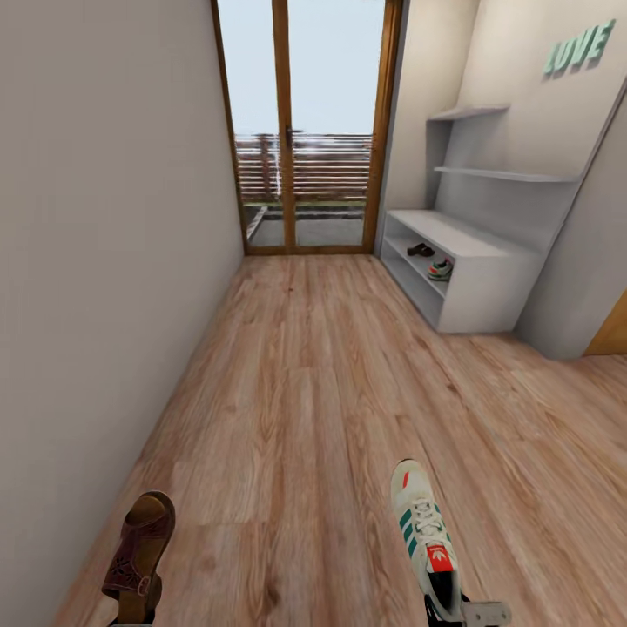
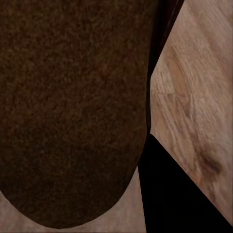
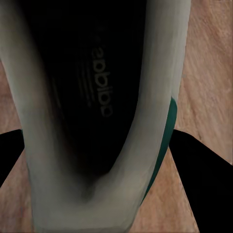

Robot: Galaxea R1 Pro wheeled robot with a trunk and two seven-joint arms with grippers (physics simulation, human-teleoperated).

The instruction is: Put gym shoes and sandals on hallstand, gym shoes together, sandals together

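Low in the head view, a dark brown sandal hangs over the corridor floor, with my left gripper shut on its heel end. Its brown sole sits right against the left wrist camera, beside one dark finger. My right gripper is shut on the heel of a cream gym shoe with green stripes. The right wrist view looks into that shoe's opening, between black fingers. Far ahead on the right, the grey hallstand holds another sandal and another gym shoe on an open shelf tier.
A plain wall runs along the left. A wood-framed glass door closes the corridor's far end. Green letters hang on the right wall above the hallstand's two stepped shelves. An orange-brown door edge shows at the right.
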